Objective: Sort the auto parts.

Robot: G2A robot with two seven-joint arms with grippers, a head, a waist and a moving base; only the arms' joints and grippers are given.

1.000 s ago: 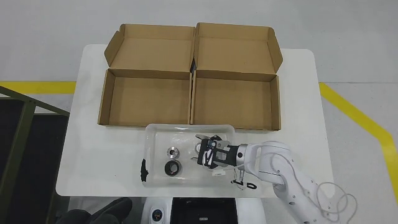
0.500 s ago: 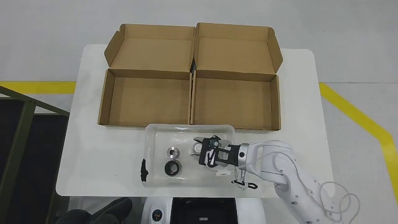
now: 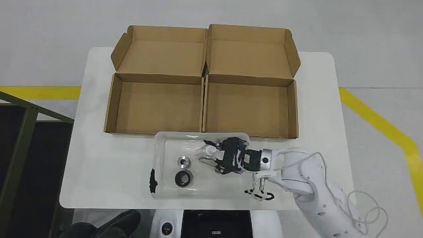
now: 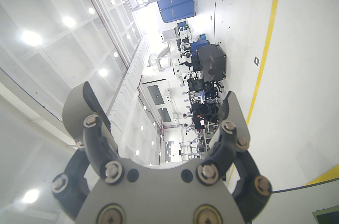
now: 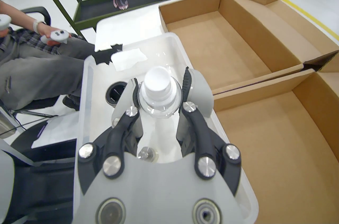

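The right tool (image 5: 160, 80) is clenched on a white stepped plastic cylinder (image 5: 156, 83) and holds it over the clear plastic tray (image 5: 87, 103) at the front edge of the white worktop (image 3: 92, 172). The picking step seems done. The next move calls for carrying the part to one of the open brown cardboard boxes (image 3: 248, 110) just behind the tray. The left tool (image 4: 157, 90) is released.

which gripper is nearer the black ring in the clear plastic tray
Right: right gripper hangs over the tray beside the black ring; left gripper points across the room.
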